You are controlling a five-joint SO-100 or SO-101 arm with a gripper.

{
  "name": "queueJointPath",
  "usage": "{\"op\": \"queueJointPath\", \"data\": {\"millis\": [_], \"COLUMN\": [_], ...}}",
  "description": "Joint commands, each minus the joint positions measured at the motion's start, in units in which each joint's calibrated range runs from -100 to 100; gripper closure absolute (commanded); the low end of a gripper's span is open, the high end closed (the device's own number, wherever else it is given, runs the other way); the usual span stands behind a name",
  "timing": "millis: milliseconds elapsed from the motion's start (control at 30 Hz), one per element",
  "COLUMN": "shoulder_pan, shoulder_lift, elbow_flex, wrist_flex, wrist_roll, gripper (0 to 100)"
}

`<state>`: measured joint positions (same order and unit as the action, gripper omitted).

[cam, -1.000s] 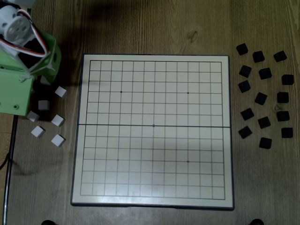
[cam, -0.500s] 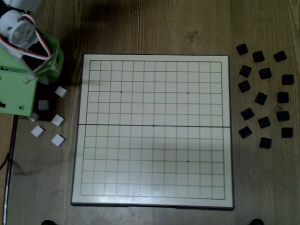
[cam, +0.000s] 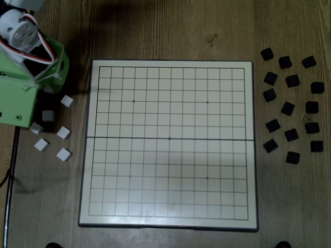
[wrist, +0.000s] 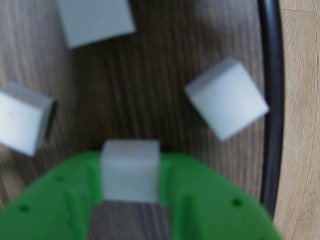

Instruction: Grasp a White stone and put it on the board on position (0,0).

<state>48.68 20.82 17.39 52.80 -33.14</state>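
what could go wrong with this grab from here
The white stone sits between the green gripper fingers, but whether they are clamping it is unclear; lifting now might leave it behind. Neighbouring white blocks lie close and could get nudged. The board is empty, and its midline dot is far across, so a weak hold could drop the stone on the way.

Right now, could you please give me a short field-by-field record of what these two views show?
arm: green end effector at the fixed view's left edge, over the white blocks
end effector: one white stone sits between its fingers; grip state unclear
loose white blocks: three nearby in the wrist view
board: no stones on it
centre dot: unoccupied
black blocks: scattered right of the board
surface: dark wood table
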Motion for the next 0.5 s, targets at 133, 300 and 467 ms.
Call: {"op": "queueJointPath", "data": {"millis": [133,300,467], "shoulder_pan": [-0.30,-0.48,-0.75], "shoulder_lift": [-1.70,-3.65,-6.11], "elbow_flex": [-0.29,-0.29,0.29], "wrist_flex": [-0.42,0.24,1.40], "wrist_roll": [-0.54,-1.17,-2.49], "gripper": [94,94,94]}}
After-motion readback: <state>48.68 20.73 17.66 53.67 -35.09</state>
